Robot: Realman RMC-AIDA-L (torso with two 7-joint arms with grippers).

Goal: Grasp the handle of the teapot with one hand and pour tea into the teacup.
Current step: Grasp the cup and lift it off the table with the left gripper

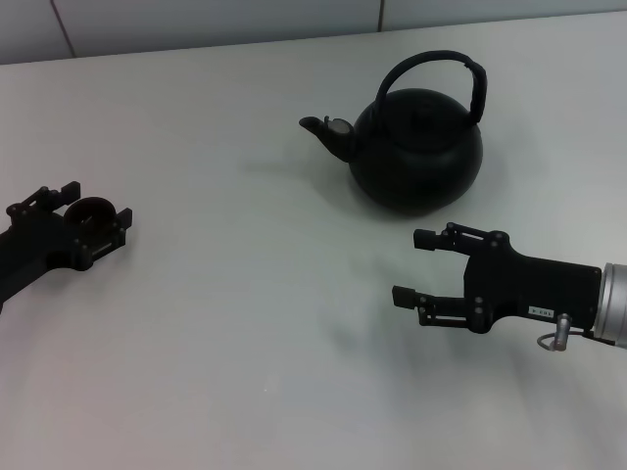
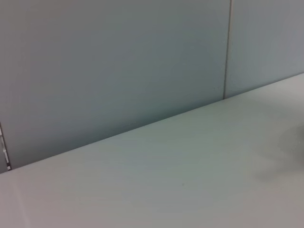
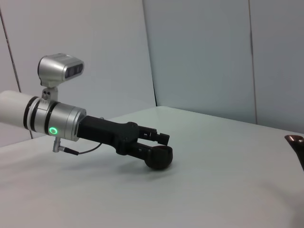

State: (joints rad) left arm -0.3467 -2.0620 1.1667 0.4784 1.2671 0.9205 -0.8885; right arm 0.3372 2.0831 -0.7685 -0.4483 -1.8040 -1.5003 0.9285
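Observation:
The matte-black teapot (image 1: 416, 147) stands upright at the far middle-right of the table, its spout (image 1: 323, 129) pointing to the left. Its arched handle (image 1: 436, 67) rises over the top. The tip of the spout also shows in the right wrist view (image 3: 295, 140). The small dark teacup (image 1: 86, 209) sits at the far left between the fingers of my left gripper (image 1: 96, 203). It shows in the right wrist view (image 3: 159, 157) too, resting on the table. My right gripper (image 1: 409, 266) is open and empty, low over the table in front of the teapot and apart from it.
The white table (image 1: 245, 343) runs back to a grey panelled wall (image 1: 196, 20). The left wrist view shows only the table (image 2: 190, 180) and the wall (image 2: 118, 61). My left arm's silver wrist with a green light (image 3: 54, 124) shows in the right wrist view.

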